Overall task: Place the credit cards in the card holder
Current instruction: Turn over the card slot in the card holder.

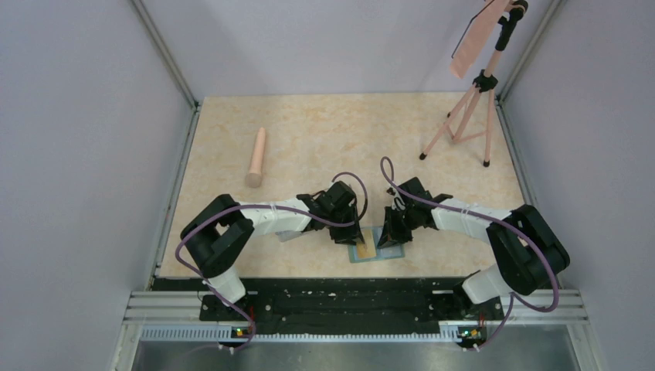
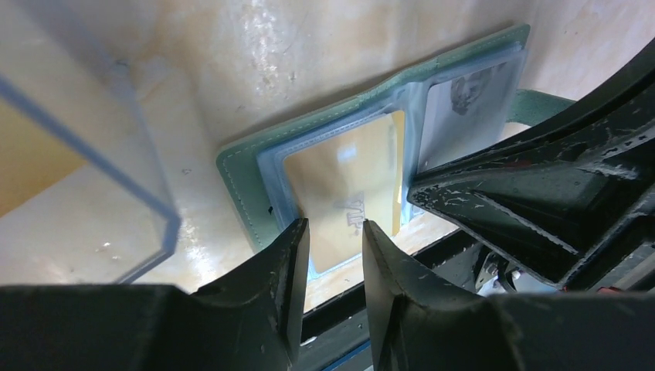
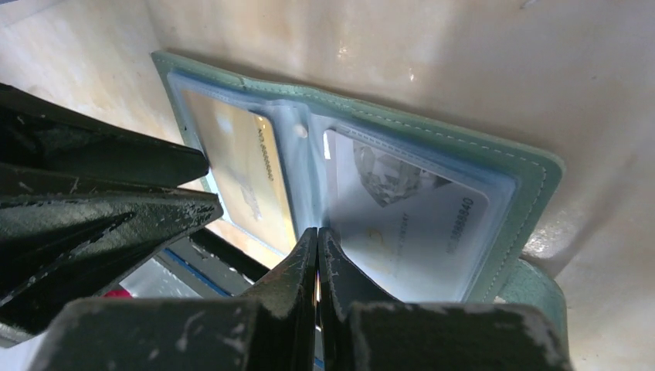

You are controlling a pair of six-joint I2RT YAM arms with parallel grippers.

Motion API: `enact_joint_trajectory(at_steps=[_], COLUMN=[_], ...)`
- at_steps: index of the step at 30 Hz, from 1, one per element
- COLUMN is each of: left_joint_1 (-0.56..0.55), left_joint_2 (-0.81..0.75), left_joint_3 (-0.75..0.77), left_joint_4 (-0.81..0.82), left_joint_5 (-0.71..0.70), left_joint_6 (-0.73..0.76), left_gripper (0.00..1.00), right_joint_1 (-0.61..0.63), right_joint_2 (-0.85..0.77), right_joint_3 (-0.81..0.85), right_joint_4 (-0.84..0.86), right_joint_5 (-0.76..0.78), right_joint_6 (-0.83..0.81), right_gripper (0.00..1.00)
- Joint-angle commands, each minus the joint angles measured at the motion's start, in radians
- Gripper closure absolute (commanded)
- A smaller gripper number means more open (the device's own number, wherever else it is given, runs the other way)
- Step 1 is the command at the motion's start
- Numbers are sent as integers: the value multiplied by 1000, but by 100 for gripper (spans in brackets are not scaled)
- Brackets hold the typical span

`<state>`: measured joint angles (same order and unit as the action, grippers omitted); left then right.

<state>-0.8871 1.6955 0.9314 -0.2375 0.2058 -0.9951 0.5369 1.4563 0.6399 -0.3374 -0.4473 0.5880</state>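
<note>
The card holder (image 3: 432, 135) lies open and flat on the table (image 2: 255, 54), right under both sets of fingers. Its left page is beneath the left gripper (image 2: 334, 241) and its fold is beneath the right gripper (image 3: 317, 255). The left fingers stand partly open, poised over the near edge of a yellow card (image 2: 347, 182). Most of that card sits inside the see-through pocket, though one long edge seems to show bare beside the fold. Nothing looks clamped between these fingers. The right fingers are pressed fully together with their tips down at the near end of the fold. Whether they have nipped a sliver of the plastic page cannot be told. A pale card (image 3: 417, 220) is already in the pocket just to the right of those tips. The step in hand appears to be seating the yellow card. Doing it well probably means keeping the right tips pinning the fold so the holder cannot slide. The left fingers should then nudge the card flat along the pocket rather than downward, which could buckle the sleeve. A clear box (image 2: 93, 154) sits off to the left of the left fingers. As for writing, both cards carry a row of digits along one edge and the pale one has a grey picture, but none of the print reads reliably.
</note>
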Motion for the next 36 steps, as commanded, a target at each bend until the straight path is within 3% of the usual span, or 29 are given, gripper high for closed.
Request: enact_joint_trajectory(at_steps=[1,5,12,20,30,36], left_joint_1=[-8,-14,-39,-75,-101,-104], left_joint_2=[38,48,49,87,186,143], left_joint_3=[41,72,166,253,319,334], left_joint_4=[9,-19,-254,-372,-325,-305], left_joint_5=[8,0,-156,-240,-143,-146], left_joint_6=[13,22,54,70,106,113], left_gripper=[63,64,64,64,65,69], right_joint_1=[16,15,16,16,17,17], right_joint_2=[17,31,33,25,33,28], right_joint_3=[-8,-12,-9,-4,-11,-10], right_joint_4=[19,19,15,3,12,10], right_joint_5=[21,22,28,32,18,11], right_joint_6=[-4,-8,-9,-14,-19,-19], right_gripper=[100,100,100,100,100,100])
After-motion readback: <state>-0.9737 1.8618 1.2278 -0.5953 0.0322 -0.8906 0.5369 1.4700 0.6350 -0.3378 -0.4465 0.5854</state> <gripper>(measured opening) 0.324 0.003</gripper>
